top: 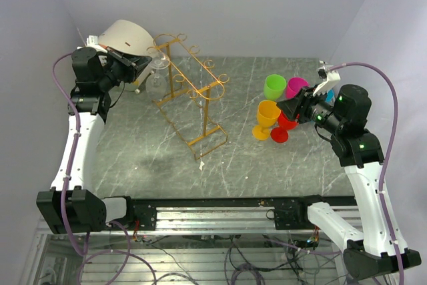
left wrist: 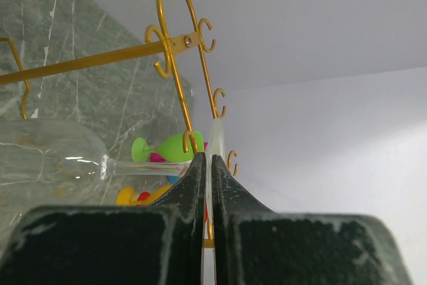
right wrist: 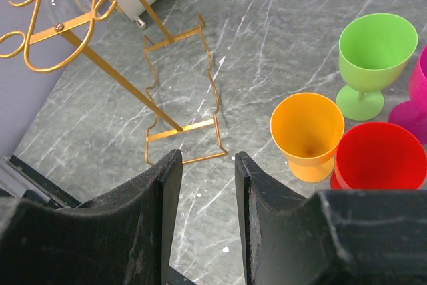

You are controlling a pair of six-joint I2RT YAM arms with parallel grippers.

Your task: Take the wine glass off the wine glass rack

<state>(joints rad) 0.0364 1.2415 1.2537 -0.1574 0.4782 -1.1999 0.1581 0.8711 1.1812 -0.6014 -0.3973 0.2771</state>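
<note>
Grey marble tabletop (top: 267, 165). Left gripper (left wrist: 208, 158) clenched on foot of clear wine glass (left wrist: 47, 158); bowl lies left of jaws, thin gold wire rack (left wrist: 175, 65) just beyond, possibly touching it. Right gripper (right wrist: 203, 158) released, empty.
</note>
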